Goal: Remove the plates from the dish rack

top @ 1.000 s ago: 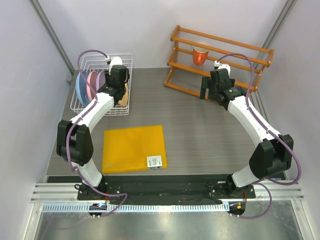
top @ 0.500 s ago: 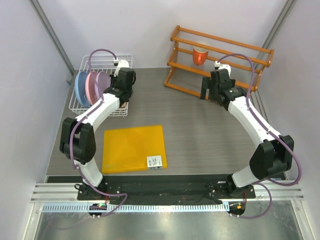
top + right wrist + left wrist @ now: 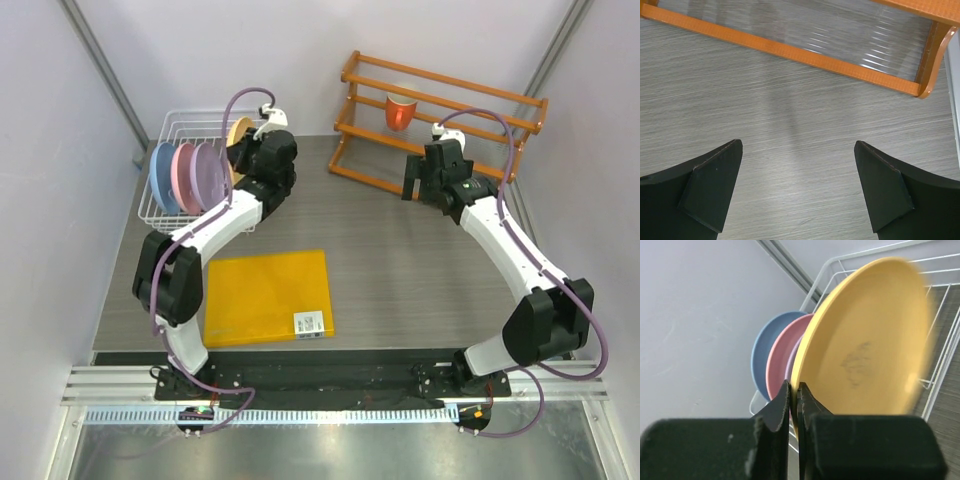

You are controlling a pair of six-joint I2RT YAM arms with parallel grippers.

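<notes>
Pinching the orange-yellow plate [image 3: 865, 340], the left gripper [image 3: 794, 386] hovers over the dish rack [image 3: 152, 212] (three plates [image 3: 186, 172] inside). The right gripper [image 3: 797, 150] gapes.

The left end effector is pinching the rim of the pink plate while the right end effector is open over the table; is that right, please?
Not quite: the left end effector pinches the rim of the yellow plate, as the left wrist view shows; the pink plate stands behind it. The right end effector is open over the table.
</notes>
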